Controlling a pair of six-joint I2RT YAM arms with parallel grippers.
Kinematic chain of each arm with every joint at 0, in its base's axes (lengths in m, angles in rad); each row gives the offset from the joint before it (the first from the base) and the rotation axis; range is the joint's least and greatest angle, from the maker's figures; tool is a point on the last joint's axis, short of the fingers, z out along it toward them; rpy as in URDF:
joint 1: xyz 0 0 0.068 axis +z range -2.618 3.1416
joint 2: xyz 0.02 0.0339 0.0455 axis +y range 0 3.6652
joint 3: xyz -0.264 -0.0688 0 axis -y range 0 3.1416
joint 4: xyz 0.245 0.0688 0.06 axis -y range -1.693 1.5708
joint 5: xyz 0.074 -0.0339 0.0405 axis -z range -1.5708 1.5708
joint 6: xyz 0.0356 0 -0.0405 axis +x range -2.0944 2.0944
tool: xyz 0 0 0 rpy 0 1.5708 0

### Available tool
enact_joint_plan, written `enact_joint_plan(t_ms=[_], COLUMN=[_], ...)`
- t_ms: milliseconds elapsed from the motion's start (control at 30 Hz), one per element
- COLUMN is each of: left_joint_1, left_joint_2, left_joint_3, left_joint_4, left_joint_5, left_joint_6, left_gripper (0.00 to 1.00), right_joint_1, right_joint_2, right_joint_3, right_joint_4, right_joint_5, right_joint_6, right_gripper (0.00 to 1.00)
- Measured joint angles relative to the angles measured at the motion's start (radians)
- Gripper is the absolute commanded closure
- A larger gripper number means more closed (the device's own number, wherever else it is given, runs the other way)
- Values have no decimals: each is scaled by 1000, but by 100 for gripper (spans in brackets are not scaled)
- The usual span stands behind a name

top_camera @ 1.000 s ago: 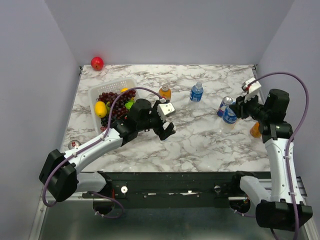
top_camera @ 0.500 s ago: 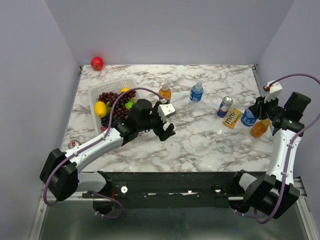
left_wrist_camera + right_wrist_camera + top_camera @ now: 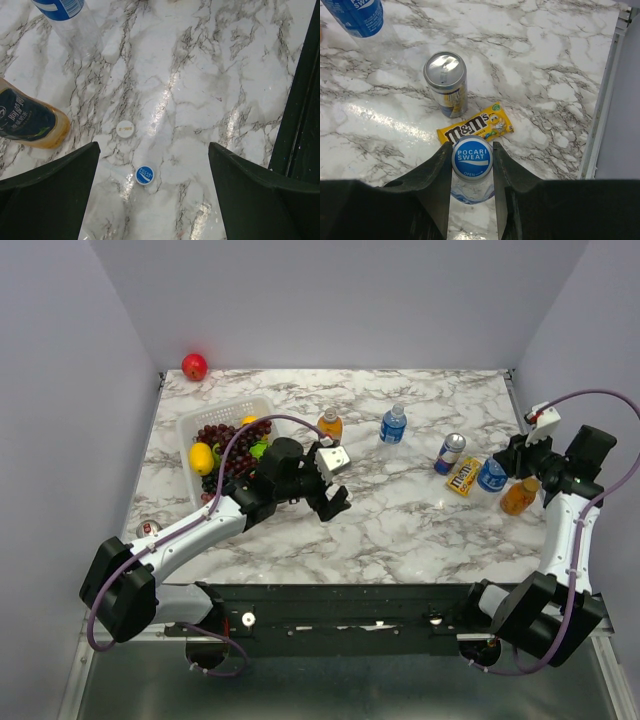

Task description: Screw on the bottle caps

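Bright, even light fell from overhead, leaving only short, soft shadows. In the left wrist view glare streaked the marble table (image 3: 210,65) from centre toward 7 o'clock. In the right wrist view a white patch burned at 9 o'clock, and the can (image 3: 445,70) lid shone. The fingers (image 3: 260,195) near 6 o'clock were dark, soft-edged masses, yet the blue cap (image 3: 472,156) print read sharp. The top view was crisp.
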Motion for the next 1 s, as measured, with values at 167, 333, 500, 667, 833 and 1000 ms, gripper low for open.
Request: enact_joint_plan(t_ms=[167,333,500,667,833,1000], left_joint_1=[5,8,8,8,9,13], left_joint_2=[0,0,0,0,0,0], left_joint_3=[-6,-22,-30,-30,-30,-30], left_joint_4=[19,33,34,37,40,41], left_joint_5=[0,0,6,14,16,21], left_joint_6=[0,0,-3,-9,-9,-9], left_gripper=[1,1,1,1,1,1], right_joint_1=[0,0,0,0,0,0], right_joint_2=[0,0,3,26,35,36], right_joint_3=[-3,-3,-3,-3,-3,-3], right_joint_4=[9,13,17,23,24,24], right_joint_5=[3,11,32,55,64,68], right_joint_6=[-2,1,10,15,22,29], right_gripper=[59,48,45,42,39,23])
